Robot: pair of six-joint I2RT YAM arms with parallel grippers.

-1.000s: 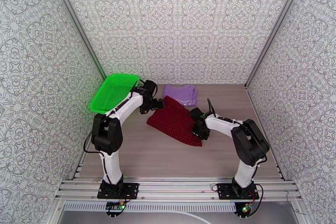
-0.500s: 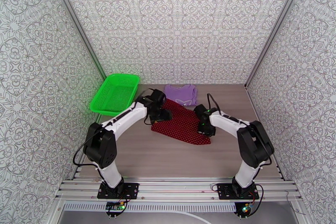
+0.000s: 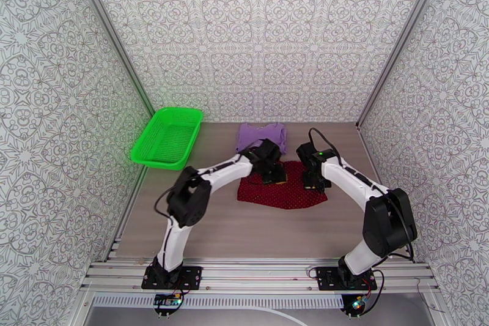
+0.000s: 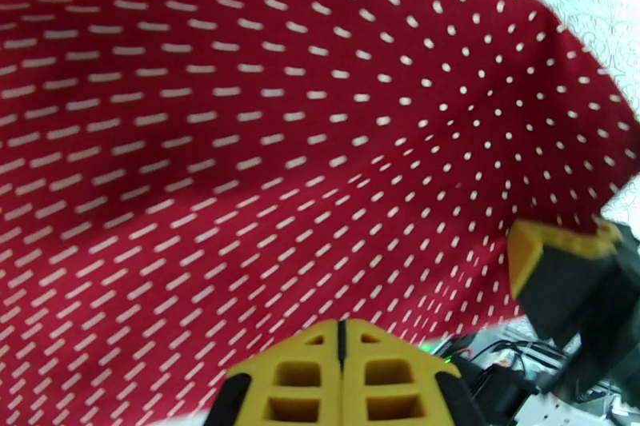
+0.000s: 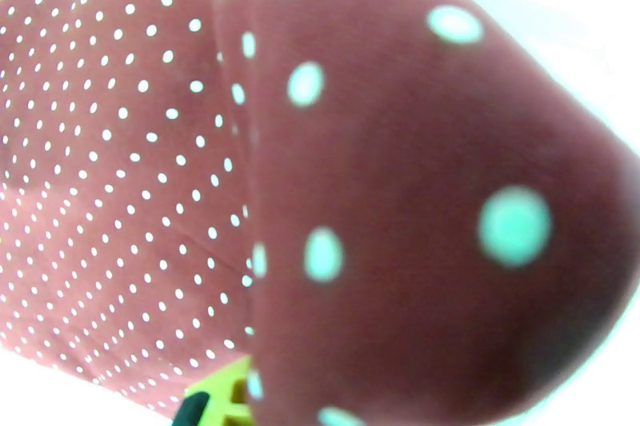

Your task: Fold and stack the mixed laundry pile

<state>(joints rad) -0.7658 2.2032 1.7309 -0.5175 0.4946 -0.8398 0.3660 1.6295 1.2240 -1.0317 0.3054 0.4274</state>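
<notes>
This is a robot test room, like a small lab box. Grey-and-white swirly patterned walls (image 3: 257,33) stand on three sides, held up by thin silver metal posts (image 3: 113,40). A flat brown wooden table (image 3: 257,235) has silver metal rails (image 3: 257,273) at its near edge. The white-and-black left robot arm (image 3: 220,169) and right robot arm (image 3: 351,179) are bolted there.

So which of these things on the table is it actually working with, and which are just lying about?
Part of the job:
- red dotted garment, in front

Just lying about:
- purple T-shirt, lying farther back
- green mesh basket, at the back left
</notes>
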